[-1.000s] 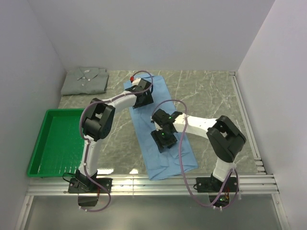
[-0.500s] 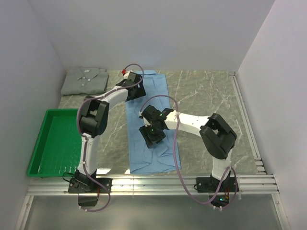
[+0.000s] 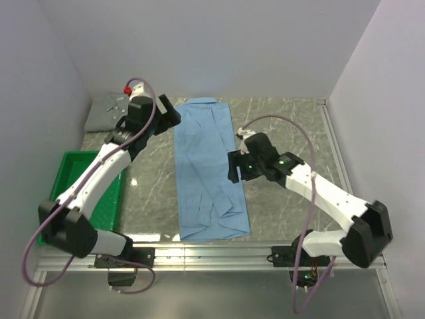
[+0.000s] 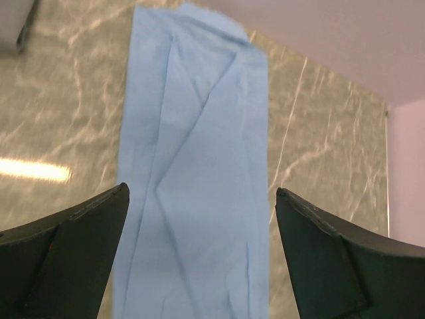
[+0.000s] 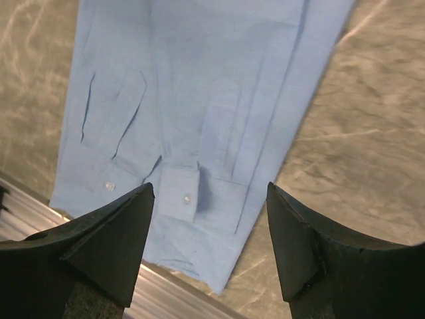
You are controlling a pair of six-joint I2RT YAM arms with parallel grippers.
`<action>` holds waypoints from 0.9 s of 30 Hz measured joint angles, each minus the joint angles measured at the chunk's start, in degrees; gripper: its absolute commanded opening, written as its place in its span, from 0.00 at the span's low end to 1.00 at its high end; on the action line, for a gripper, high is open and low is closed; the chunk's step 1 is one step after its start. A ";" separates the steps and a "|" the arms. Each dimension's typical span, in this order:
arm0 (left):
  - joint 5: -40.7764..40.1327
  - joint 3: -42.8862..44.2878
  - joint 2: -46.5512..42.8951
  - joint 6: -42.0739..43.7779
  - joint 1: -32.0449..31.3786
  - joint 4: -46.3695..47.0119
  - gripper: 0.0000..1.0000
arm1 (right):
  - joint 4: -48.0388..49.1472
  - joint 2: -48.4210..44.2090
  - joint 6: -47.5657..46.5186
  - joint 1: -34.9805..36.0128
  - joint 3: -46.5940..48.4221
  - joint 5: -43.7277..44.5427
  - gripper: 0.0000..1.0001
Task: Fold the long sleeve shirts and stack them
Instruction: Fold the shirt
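Note:
The light blue long sleeve shirt (image 3: 209,173) lies flat on the marble table, folded lengthwise into a long narrow strip with the collar at the far end. In the right wrist view the shirt (image 5: 199,80) shows its buttoned cuffs near the table's front edge. The pale grey-green shirt (image 3: 103,116) lies folded at the back left corner, partly hidden by my left arm. My left gripper (image 3: 169,116) (image 4: 200,191) hangs open above the strip's far left edge, holding nothing. My right gripper (image 3: 234,167) (image 5: 210,187) is open and empty just off the strip's right edge.
A green plastic tray (image 3: 63,199) sits at the left, with my left arm stretched over it. An aluminium rail (image 3: 212,256) runs along the near edge, close to the shirt's hem. White walls close in the back and both sides.
Both grippers let go of the blue shirt, opened wider and lifted away, the left toward the back left, the right toward the back. The shirt had been shifted left and now lies still.

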 measured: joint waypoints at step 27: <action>26.60 -46.29 -30.34 -11.52 -0.85 -17.09 0.79 | 7.45 -10.82 22.91 -5.77 -26.47 -14.01 0.77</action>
